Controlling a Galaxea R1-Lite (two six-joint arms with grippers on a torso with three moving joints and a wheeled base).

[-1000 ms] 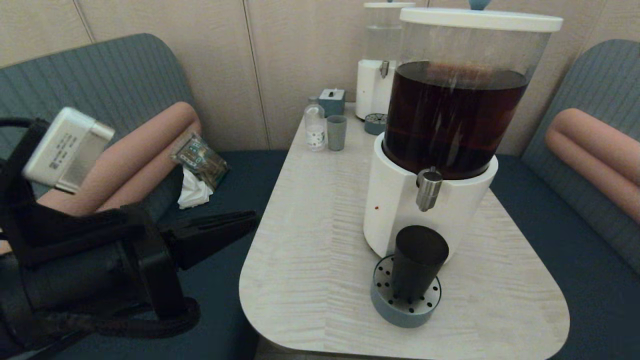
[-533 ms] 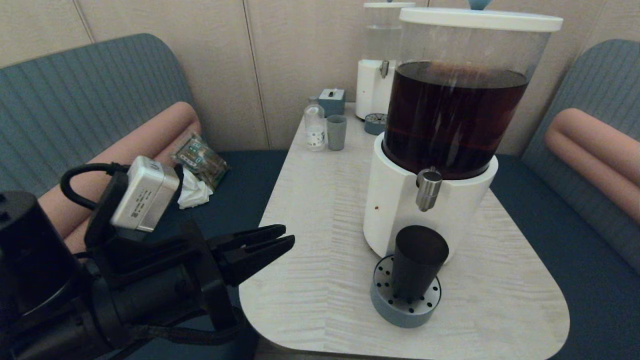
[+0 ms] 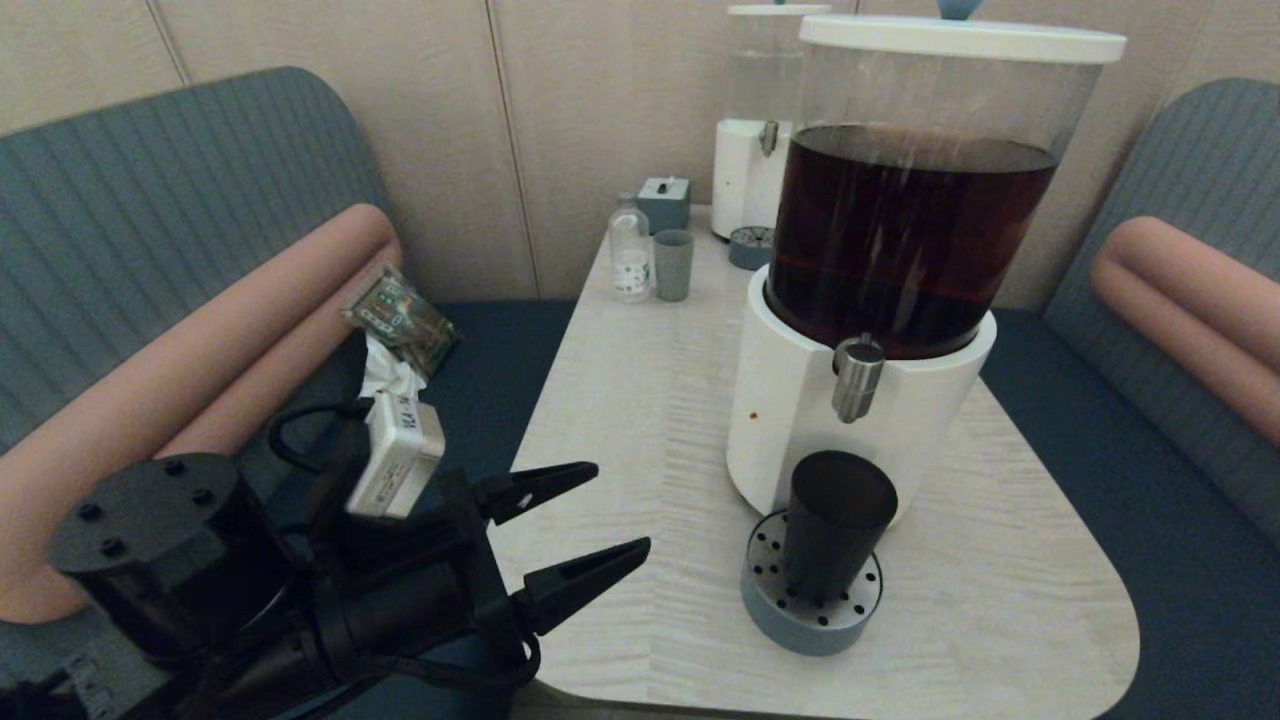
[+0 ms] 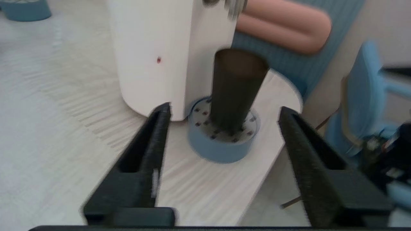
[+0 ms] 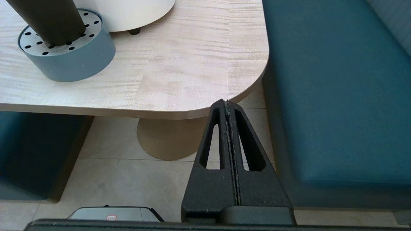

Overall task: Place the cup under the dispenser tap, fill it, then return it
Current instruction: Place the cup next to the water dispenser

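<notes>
The dark tumbler cup (image 3: 835, 525) stands upright on a round blue drip tray (image 3: 810, 612), directly below the steel dispenser tap (image 3: 858, 378) of the big white-based dispenser (image 3: 800, 420) holding dark liquid. My left gripper (image 3: 620, 510) hovers open over the table's front-left edge, well left of the cup, fingers pointing at it. In the left wrist view the cup (image 4: 236, 89) sits ahead between the spread fingers (image 4: 154, 141), untouched, with my gripper (image 4: 224, 110) empty. My right gripper (image 5: 226, 104) is shut and empty, parked low off the table's front-right corner.
At the table's (image 3: 640, 420) far end stand a small pale cup (image 3: 673, 265), a clear bottle (image 3: 630, 255), a small blue box (image 3: 664, 203) and a second white dispenser (image 3: 760, 130). Blue bench seats with pink bolsters flank the table. Packets and tissue (image 3: 395, 335) lie on the left seat.
My left arm has swung down and forward toward the table's front-left edge. Its fingers went from shut to wide open. The cup has not moved.
</notes>
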